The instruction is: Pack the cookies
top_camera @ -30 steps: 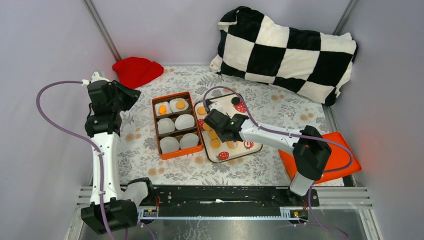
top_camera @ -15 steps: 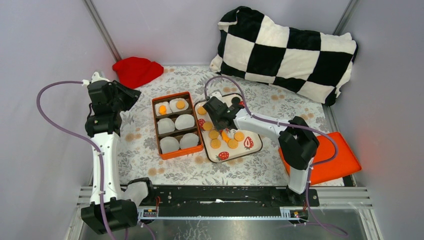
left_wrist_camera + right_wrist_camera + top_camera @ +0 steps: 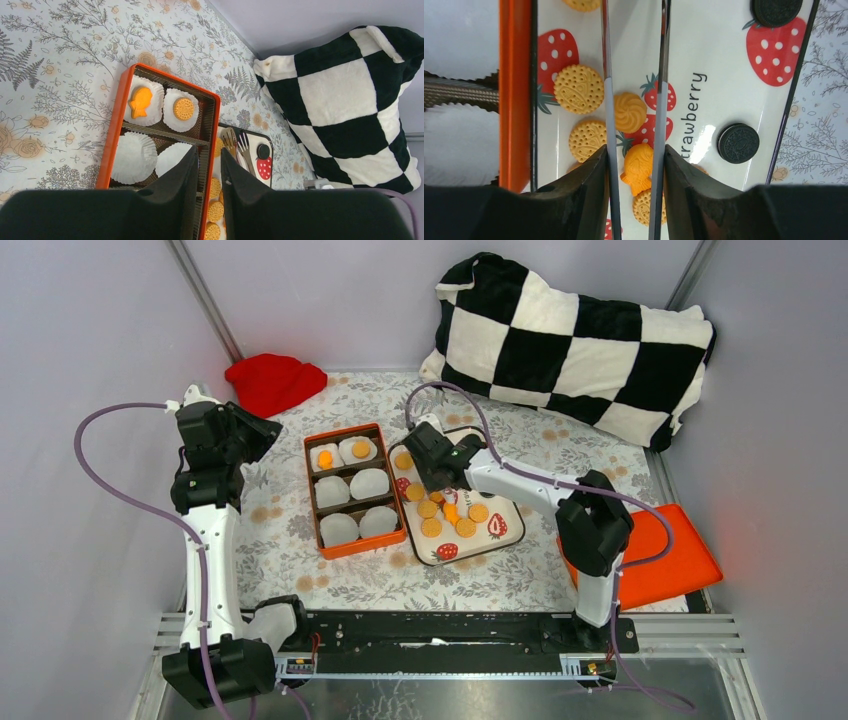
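Several golden round cookies (image 3: 430,510) lie on the white strawberry tray (image 3: 503,502). In the right wrist view, my right gripper (image 3: 635,150) is shut on metal tongs (image 3: 607,75). The tongs' two blades straddle a swirl cookie (image 3: 630,112) and an orange fish cookie (image 3: 638,167); they touch neither that I can see. Two black cookies (image 3: 737,143) lie to the right. The orange box (image 3: 112,145) holds white paper cups. One cup has a fish cookie (image 3: 140,101), another a round cookie (image 3: 183,108). My left gripper (image 3: 209,152) hangs high left of the box, narrowly open and empty.
A checkered pillow (image 3: 575,335) lies at the back right and a red cloth (image 3: 272,382) at the back left. An orange lid (image 3: 680,555) sits under my right arm's elbow. Grey walls close in both sides.
My right gripper has moved with the tongs from the tray's middle toward its back left corner. The left arm has not moved.
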You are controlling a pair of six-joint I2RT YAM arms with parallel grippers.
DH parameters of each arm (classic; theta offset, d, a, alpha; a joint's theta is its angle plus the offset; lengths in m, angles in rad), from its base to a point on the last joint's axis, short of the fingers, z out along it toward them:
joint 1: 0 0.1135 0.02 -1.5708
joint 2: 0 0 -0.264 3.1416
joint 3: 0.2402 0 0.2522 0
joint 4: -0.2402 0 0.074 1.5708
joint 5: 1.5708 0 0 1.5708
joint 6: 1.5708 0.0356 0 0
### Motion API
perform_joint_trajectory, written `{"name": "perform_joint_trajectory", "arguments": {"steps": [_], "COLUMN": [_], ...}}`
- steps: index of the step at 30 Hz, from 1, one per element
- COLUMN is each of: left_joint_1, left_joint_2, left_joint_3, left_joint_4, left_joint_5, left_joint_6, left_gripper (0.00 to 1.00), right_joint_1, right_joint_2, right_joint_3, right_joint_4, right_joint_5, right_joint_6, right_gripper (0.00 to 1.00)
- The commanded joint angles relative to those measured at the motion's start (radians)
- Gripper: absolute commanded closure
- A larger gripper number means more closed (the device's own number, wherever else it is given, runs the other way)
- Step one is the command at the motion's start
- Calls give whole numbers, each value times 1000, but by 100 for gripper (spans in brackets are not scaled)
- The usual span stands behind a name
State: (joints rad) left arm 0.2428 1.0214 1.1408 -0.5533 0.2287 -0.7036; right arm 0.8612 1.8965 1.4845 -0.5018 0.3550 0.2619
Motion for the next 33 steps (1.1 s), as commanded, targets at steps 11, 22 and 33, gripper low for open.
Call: {"name": "perform_joint_trajectory", "arguments": {"steps": [11,22,33], "left_joint_1": [0,0,0], "left_joint_2": [25,-6,-4], "left_joint_3": [29,25,55], "left_joint_4": [0,17,14], "left_joint_5": [-44,-27,-23], "left_joint_6": [22,41,78], "left_gripper": [75,70,51], "right_joint_1": [156,234,234], "right_joint_2": [-163,-148,-55], "right_joint_3": [208,96,164], "right_joint_4": [-90,-79,-108], "right_joint_5": [-78,-92,-53], "right_joint_6": [-18,33,9], "right_gripper": [100,100,70]}}
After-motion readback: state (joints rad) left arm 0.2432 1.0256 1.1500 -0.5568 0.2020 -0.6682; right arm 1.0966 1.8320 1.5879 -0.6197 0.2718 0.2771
